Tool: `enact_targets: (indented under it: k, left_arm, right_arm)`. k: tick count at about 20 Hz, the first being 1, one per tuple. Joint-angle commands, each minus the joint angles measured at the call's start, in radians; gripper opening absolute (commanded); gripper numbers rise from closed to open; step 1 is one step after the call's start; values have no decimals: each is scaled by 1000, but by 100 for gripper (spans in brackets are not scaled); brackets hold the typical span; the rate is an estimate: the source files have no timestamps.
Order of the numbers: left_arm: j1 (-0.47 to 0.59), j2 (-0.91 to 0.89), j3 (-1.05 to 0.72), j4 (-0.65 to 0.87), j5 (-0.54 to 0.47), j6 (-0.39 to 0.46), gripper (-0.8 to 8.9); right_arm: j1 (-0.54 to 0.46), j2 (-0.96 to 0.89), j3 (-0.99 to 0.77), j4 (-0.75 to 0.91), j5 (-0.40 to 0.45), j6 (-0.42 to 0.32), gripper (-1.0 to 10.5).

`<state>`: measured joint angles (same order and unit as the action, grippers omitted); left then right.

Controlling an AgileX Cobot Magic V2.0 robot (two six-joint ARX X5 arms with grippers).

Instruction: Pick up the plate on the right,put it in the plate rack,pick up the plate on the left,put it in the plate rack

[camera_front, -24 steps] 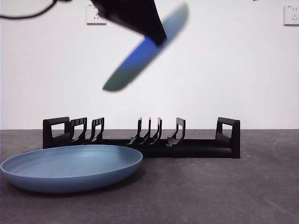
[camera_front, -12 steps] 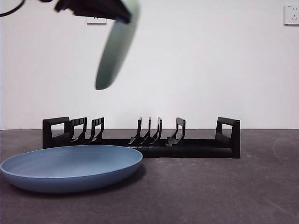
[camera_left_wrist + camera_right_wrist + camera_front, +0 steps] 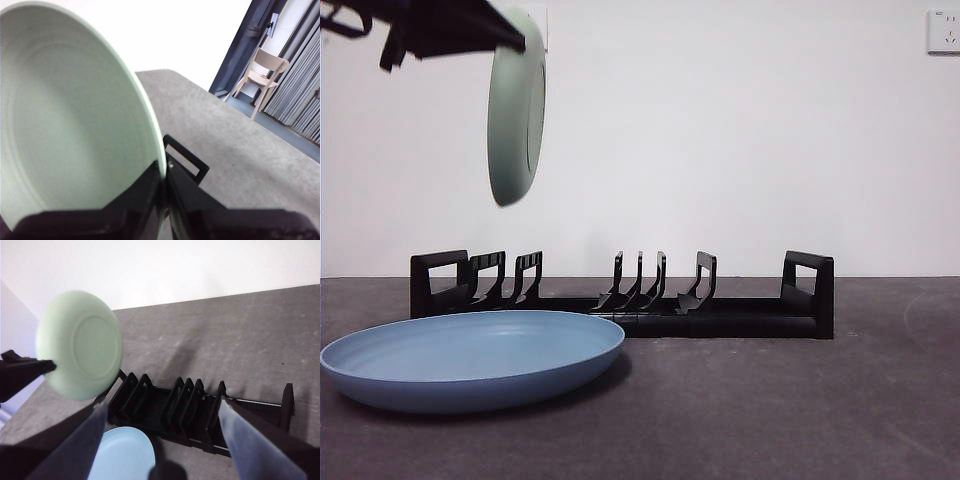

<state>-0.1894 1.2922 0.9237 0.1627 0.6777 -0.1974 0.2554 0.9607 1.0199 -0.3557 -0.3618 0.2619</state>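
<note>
You have the plate rack [image 3: 622,295] lying crosswise toward the back of the table [image 3: 770,410]. Before its left half, one plate [image 3: 472,357] lies flat on the table. High above the rack's left end, the other plate [image 3: 516,105] hangs on edge, its rim clamped in the left gripper [image 3: 165,192].

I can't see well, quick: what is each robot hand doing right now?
Left gripper: shut on the green plate, held above the plate rack.
Right gripper: open, empty.

Pale green plate [image 3: 516,108] hangs on edge, high over the empty black plate rack [image 3: 620,297]; blue plate [image 3: 472,358] lies flat in front.
</note>
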Motion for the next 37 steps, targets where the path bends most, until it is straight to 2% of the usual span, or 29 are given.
enact_targets:
  k: [1, 15, 25, 31, 37]
  left_arm:
    - [15, 28, -1, 38, 12, -13, -9]
    - [14, 193, -1, 32, 9, -8, -9]
    - [9, 209, -1, -64, -35, 27, 6]
    - [5, 208, -1, -122, -49, 45, 269]
    - [5, 168, -1, -174, -42, 45, 294]
  right_arm:
    - [1, 7, 3, 6, 6, -9, 375]
    - [1, 11, 3, 6, 6, -9, 375]
    - [1, 42, 3, 5, 5, -9, 375]
    - [1, 68, 3, 4, 1, -9, 374]
    - [5, 96, 3, -20, -34, 18, 374]
